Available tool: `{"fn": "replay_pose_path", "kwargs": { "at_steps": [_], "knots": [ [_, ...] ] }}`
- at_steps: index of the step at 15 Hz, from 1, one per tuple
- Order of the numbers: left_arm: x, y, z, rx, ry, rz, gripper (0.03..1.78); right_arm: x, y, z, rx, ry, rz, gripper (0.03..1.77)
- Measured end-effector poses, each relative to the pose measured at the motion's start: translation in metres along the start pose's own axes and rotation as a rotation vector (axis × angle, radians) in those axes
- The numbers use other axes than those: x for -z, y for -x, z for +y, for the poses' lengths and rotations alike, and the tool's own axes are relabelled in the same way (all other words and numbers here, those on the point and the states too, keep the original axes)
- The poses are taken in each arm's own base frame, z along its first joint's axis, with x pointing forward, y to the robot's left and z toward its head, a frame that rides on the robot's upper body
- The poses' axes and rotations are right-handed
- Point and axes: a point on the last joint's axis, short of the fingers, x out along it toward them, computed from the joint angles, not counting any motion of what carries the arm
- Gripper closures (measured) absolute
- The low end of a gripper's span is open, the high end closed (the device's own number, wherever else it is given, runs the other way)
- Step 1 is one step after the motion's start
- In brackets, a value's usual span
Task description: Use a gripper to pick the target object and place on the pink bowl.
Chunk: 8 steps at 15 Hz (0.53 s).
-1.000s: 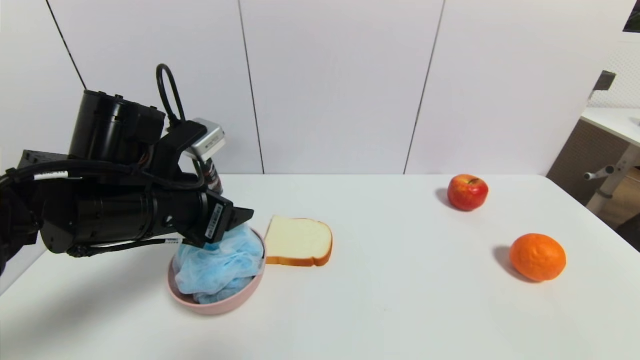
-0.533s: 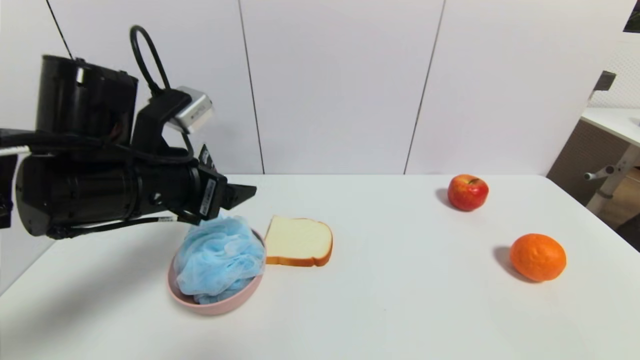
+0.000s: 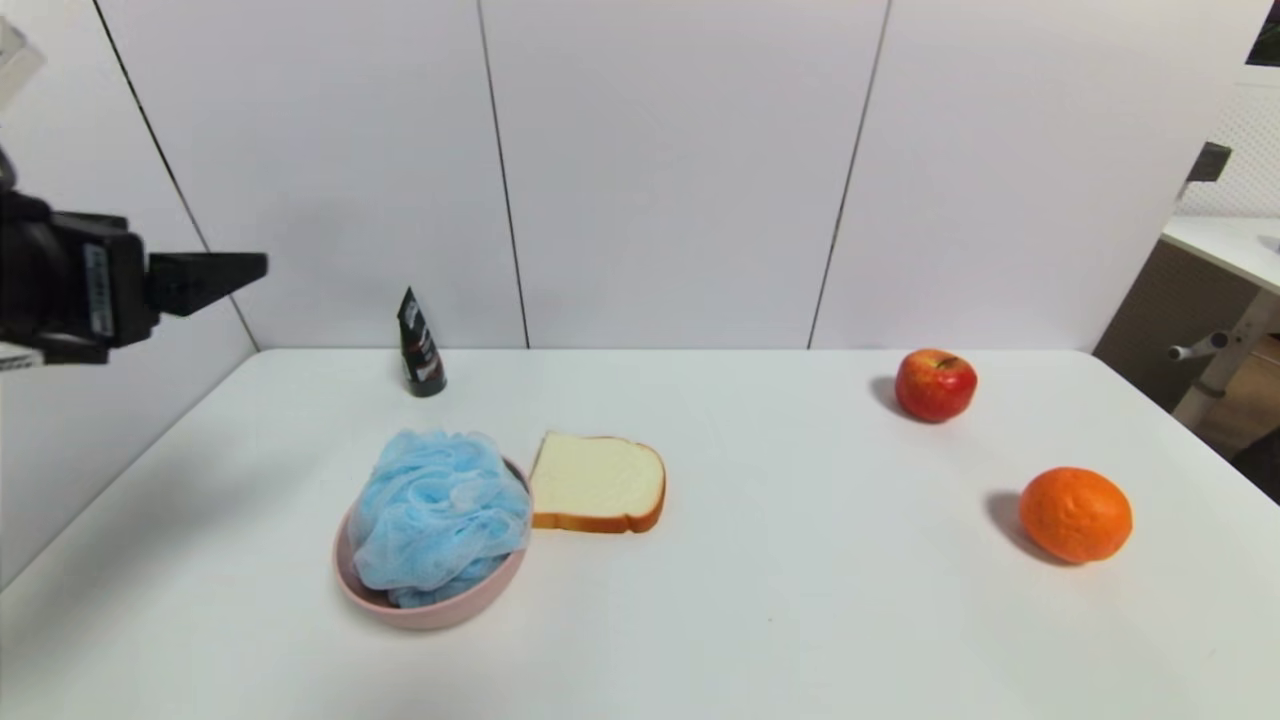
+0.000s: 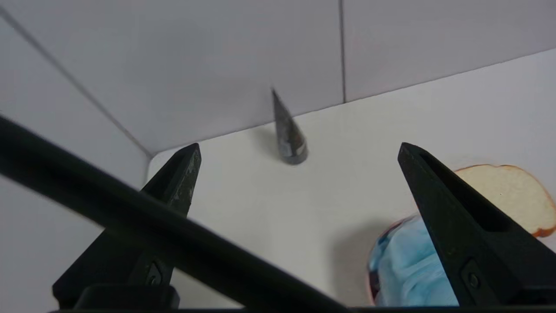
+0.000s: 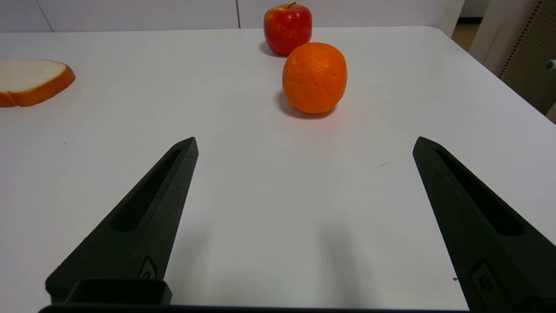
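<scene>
The fluffy light-blue bath puff (image 3: 440, 515) fills the pink bowl (image 3: 425, 610), which sits on the white table left of centre. In the left wrist view the bath puff (image 4: 404, 269) shows low down beside one finger, with a sliver of the bowl's rim. My left gripper (image 3: 240, 268) is raised high at the far left, well clear of the bowl; its jaws stand wide apart with nothing between them (image 4: 299, 150). My right gripper (image 5: 304, 145) is open and empty, low over bare table in front of the orange; it is out of the head view.
A bread slice (image 3: 597, 482) lies right beside the bowl. A small dark tube (image 3: 420, 345) stands by the back wall. A red apple (image 3: 935, 384) and an orange (image 3: 1075, 514) sit on the right half. The table's (image 3: 760, 620) right edge borders other furniture.
My left gripper has lifted off the puff and drawn back up and to the left, almost out of the head view. The puff stays in the bowl, slightly fluffed up.
</scene>
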Motion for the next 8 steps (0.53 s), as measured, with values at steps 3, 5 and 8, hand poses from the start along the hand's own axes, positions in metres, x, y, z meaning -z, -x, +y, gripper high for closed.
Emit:
{"fn": "replay_pose_path", "kwargs": {
  "at_steps": [3,5,8],
  "knots": [
    [0.043,0.041,0.004,-0.05,0.042,0.054,0.15,0.0,0.0,0.0,-0.001,0.0,0.0,0.09],
    [0.079,0.068,-0.002,-0.063,0.072,0.086,0.14,0.0,0.0,0.0,-0.001,0.0,0.0,0.09],
    [0.131,0.102,-0.015,-0.068,0.092,0.107,0.14,0.0,0.0,0.0,0.0,-0.001,0.0,0.09]
  ]
}}
